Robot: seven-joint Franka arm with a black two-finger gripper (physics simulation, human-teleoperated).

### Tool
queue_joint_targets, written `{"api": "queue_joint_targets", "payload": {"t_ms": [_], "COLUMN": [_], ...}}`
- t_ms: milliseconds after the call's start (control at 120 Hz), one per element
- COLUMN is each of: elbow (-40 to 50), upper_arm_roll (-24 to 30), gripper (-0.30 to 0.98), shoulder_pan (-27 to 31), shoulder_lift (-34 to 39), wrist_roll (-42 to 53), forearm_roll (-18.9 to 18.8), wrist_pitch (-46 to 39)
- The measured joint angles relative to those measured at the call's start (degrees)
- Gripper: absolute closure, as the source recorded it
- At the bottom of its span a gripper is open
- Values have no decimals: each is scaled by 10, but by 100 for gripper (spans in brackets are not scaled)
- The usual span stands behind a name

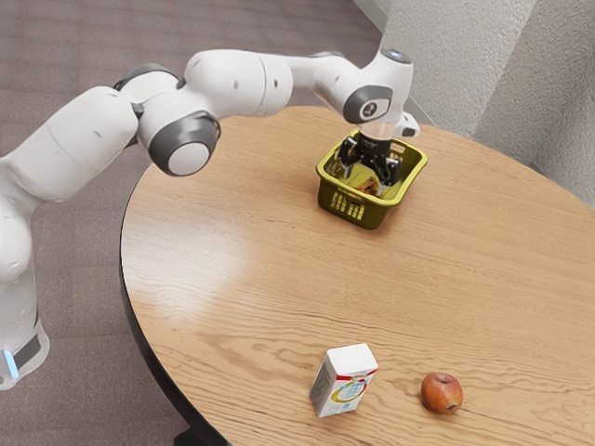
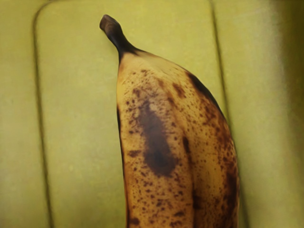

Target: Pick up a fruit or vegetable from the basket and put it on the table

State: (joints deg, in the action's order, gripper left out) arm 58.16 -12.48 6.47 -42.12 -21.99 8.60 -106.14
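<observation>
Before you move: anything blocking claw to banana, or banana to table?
Nothing visible between the claw and the spotted banana. Between banana and table: the yellow-green basket, its walls around the banana, so I'd lift above the rim first.

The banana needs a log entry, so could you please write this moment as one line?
hand: open, in basket | banana: in basket, ungripped | carton, red fruit: on table | pick: not yet made
</observation>
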Motion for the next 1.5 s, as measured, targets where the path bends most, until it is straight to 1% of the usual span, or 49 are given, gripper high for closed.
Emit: {"api": "queue_joint_targets", "payload": {"t_ms": [233, 333, 425, 575, 650, 750, 858, 1183, 1500], "elbow": [0, 0, 3, 6, 7, 7, 9, 4, -32], "upper_arm_roll": [0, 0, 0, 1, 1, 1, 0, 0, -1], "gripper": [0, 3, 12, 30, 35, 40, 50, 56, 57], "shoulder_pan": [0, -1, -1, -1, -1, -1, -1, -1, -1], "shoulder_lift": [-8, -9, -9, -9, -9, -9, -9, -1, 34], "wrist_roll": [-1, -1, 0, 3, 4, 5, 6, 10, 13], "forearm_roll": [4, 5, 5, 6, 6, 5, 4, -7, -11], "wrist_pitch": [-13, -15, -18, -23, -24, -25, -26, -19, 44]}}
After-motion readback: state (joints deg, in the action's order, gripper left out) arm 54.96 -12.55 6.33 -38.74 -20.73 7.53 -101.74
